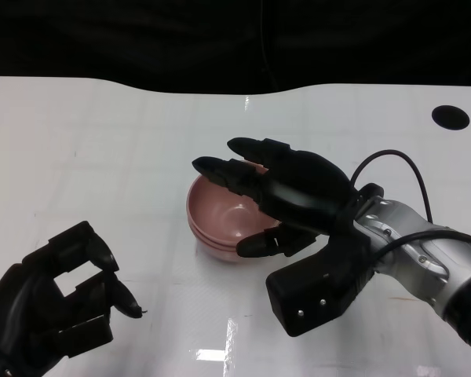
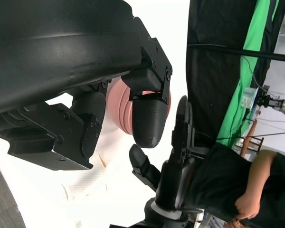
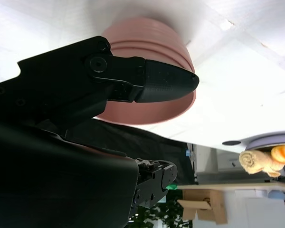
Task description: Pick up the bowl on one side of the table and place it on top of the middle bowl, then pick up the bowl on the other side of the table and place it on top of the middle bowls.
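Smooth pink bowls (image 1: pixel 220 216), looking like matt plastic, are sitting on a glossy white tabletop (image 1: pixel 102 149) reflecting light. Both hands (image 1: pixel 286 196) (image 1: pixel 51 302) are showing matt black plastic; the forearm (image 1: pixel 428 255) is gleaming silver metal.

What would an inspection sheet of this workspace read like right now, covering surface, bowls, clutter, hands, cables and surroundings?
Surface: white table, glossy, with a black round hole near its far right edge.
Job's things: pink bowls nested in one stack at the middle; no bowl left at either side.
Clutter: a purple container with a tan roll and an orange item, at the table's edge.
Hands: right hand spread over the stack's right rim, fingers apart, not clearly gripping it; left hand curled in, holding nothing, at the near left.
Cables: black cable looping over the right forearm.
Surroundings: dark backdrop behind the table; in the left wrist view a person beside a green cloth.
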### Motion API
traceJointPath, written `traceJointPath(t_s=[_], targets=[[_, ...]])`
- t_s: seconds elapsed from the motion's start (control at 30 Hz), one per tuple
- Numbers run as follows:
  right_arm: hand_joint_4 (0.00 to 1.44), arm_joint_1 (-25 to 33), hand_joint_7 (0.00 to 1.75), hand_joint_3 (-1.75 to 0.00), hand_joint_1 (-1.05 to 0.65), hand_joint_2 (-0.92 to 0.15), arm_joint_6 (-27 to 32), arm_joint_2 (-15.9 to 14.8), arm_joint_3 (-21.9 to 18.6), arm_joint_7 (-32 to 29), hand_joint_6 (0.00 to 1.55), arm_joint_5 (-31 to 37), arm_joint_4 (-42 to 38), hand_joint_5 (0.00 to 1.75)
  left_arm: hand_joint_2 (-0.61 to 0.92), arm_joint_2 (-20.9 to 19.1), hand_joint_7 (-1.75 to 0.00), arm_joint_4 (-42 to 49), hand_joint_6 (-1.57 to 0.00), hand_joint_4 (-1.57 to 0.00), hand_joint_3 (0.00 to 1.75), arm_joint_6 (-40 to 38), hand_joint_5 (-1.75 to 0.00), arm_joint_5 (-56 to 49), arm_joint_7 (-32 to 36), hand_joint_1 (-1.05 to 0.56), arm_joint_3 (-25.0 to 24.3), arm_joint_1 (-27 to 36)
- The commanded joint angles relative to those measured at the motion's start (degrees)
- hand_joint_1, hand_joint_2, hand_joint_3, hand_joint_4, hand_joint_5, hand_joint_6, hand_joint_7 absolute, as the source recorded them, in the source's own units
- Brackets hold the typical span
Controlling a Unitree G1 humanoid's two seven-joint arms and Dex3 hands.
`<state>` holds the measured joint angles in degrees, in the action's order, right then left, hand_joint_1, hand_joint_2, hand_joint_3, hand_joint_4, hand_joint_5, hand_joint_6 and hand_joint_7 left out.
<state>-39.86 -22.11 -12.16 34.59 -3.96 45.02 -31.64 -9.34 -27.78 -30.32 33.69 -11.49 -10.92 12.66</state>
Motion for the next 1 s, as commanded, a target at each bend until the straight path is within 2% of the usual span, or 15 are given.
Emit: traceJointPath(t_s=[0.03,0.23,0.33,0.37,0.4,0.43,0.47,0.5,0.57,0.6,0.63,0.7,0.83,0.93,1.0], targets=[[0.0,4.06,0.0,-0.59,-1.0,-0.92,0.85,-3.08,-3.33,2.77,0.0,-2.77,7.43,0.0,0.92,-0.53,-1.75,0.58,-0.65,-0.86,1.3,0.59,-1.75,0.04,-0.62,0.28,-0.57,-0.02],[0.0,10.97,0.0,-0.55,-0.94,-0.92,1.47,-5.82,-8.2,4.74,0.01,-6.06,17.09,0.0,0.92,-0.64,-1.75,0.56,-0.64,-0.86,1.3,0.73,-1.75,-0.55,-0.41,0.29,-0.44,-0.09],[0.0,14.98,0.02,-0.48,-0.88,-0.92,-0.51,-6.6,-10.48,3.38,0.04,-8.21,19.61,0.0,0.92,-0.59,-1.75,0.48,-0.64,-0.85,1.3,0.25,-1.75,-0.07,-0.32,0.29,-0.62,-0.17],[0.01,16.94,0.02,-0.47,-0.87,-0.92,-2.48,-6.03,-11.77,0.65,0.05,-9.34,19.72,0.0,0.92,-0.67,-1.75,0.34,-0.64,-0.85,1.3,0.16,-1.75,-0.19,-0.2,0.29,-0.58,-0.14],[0.15,18.22,0.05,-0.34,-0.76,-0.92,-3.91,-5.53,-12.67,-1.29,0.17,-10.07,19.65,0.06,0.92,-0.73,-1.75,0.24,-0.64,-0.85,1.3,0.12,-1.75,-0.33,-0.11,0.29,-0.54,-0.12],[0.2,20.1,0.05,-0.29,-0.72,-0.92,-5.01,-4.17,-13.88,-4.56,0.21,-10.85,19.73,0.08,0.92,-0.78,-1.75,0.16,-0.64,-0.85,1.3,0.11,-1.75,-0.42,-0.07,0.29,-0.51,-0.1],[0.44,21.61,0.08,-0.24,-0.45,-0.89,-6.39,-2.97,-14.99,-7.38,0.41,-11.74,19.47,0.19,0.92,-0.7,-1.75,0.17,-0.64,-0.85,1.3,0.19,-1.75,-0.37,-0.1,0.29,-0.53,-0.1],[0.57,22.42,0.06,-0.28,-0.3,-0.86,-7.21,-2.23,-15.62,-9.04,0.54,-12.17,19.21,0.27,0.92,-0.62,-1.75,0.2,-0.64,-0.85,1.3,0.26,-1.75,-0.29,-0.15,0.29,-0.56,-0.1],[0.65,23.47,0.02,-0.51,-0.18,-0.74,-9.31,-1.27,-16.72,-10.57,0.66,-13.94,18.25,0.36,0.92,-0.61,-1.75,0.1,-0.64,-0.85,1.3,0.2,-1.75,-0.39,0.01,0.3,-0.53,-0.13],[0.76,24.35,0.04,-0.66,-0.1,-0.69,-10.47,-0.71,-17.49,-10.62,0.81,-15.96,17.83,0.53,0.92,-0.6,-1.75,0.02,-0.64,-0.85,1.3,0.16,-1.75,-0.49,0.17,0.29,-0.52,-0.12],[0.76,25.22,0.04,-0.71,-0.08,-0.67,-11.29,-0.19,-18.21,-10.48,0.88,-17.69,17.66,0.7,0.92,-0.59,-1.75,-0.1,-0.64,-0.85,1.3,0.08,-1.75,-0.5,0.28,0.29,-0.52,-0.09],[0.76,27.19,0.03,-0.7,-0.09,-0.69,-11.74,0.74,-19.38,-10.38,0.97,-19.86,18.35,0.9,0.92,-0.5,-1.75,-0.28,-0.64,-0.85,1.3,-0.01,-1.75,-0.49,0.46,0.29,-0.53,-0.01],[0.78,30.09,0.04,-0.65,-0.08,-0.69,-11.5,2.54,-20.9,-10.2,1.03,-21.98,20.1,0.97,0.92,-0.53,-1.75,-0.12,-0.64,-0.84,1.3,-0.03,-1.75,-0.32,0.28,0.29,-0.61,-0.07],[0.82,32.48,0.04,-0.53,-0.1,-0.78,-10.13,3.48,-22.04,-9.02,1.1,-23.96,22.21,1.0,0.92,-0.56,-1.75,0.32,-0.64,-0.84,1.31,0.27,-1.75,-0.19,-0.19,0.29,-0.67,-0.2],[0.83,34.74,0.06,-0.51,-0.1,-0.82,-7.55,4.22,-22.92,-6.74,1.18,-27.27,24.94,1.13,0.92,-0.64,-1.75,0.51,-0.64,-0.84,1.31,0.43,-1.75,-0.34,-0.27,0.29,-0.66,-0.33]])
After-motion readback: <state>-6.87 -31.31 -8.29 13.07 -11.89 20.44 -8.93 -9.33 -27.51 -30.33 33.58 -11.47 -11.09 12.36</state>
